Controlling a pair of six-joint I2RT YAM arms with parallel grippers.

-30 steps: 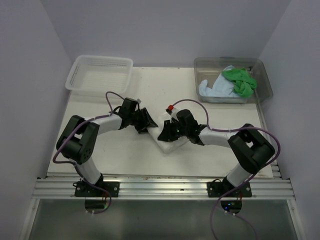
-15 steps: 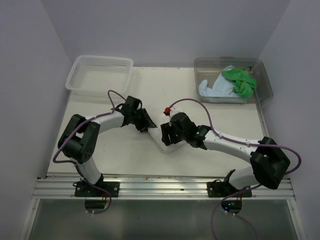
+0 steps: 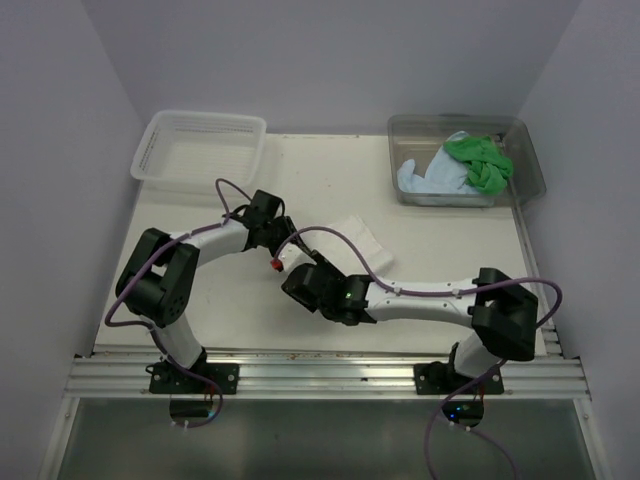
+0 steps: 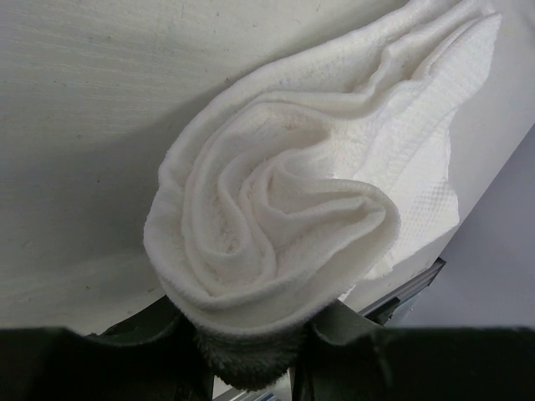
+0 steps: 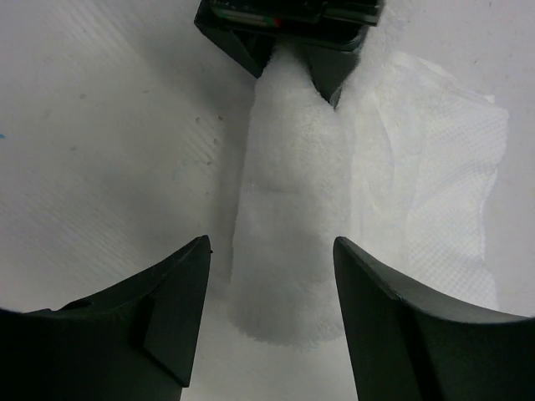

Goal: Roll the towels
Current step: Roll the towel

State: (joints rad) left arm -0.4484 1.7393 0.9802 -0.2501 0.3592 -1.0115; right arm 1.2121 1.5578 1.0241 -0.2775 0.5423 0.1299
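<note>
A white lattice basket [image 3: 200,150] stands at the far left corner of the table [image 3: 240,300]. In front of it the left arm [image 3: 165,275] bends toward the middle of the table. The left gripper [image 3: 284,248] is closed on one end of the white towel [image 3: 360,238]. In the left wrist view this end shows as a tight spiral of soft layers, and the two dark fingers [image 4: 334,330] clamp it from both sides at the bottom of the picture.

The towel is only partly rolled. The roll lies on the table near the middle, and the part that is not rolled spreads flat beside it, toward the far right. In the right wrist view the roll runs from the left gripper at the top of the picture down to the right gripper [image 5: 269,251]. This gripper is wide open. Its fingers [image 5: 167,317] stand one on each side of the near end of the roll, and as far as I can see neither of them presses the cloth.

The right arm [image 3: 430,295] stretches low over the table from its base at the near right. At the far right corner a clear tub [image 3: 520,135] holds the light blue towel [image 3: 420,180] and the green towel [image 3: 480,163]. Both are crumpled, and the green one lies partly on the blue one
</note>
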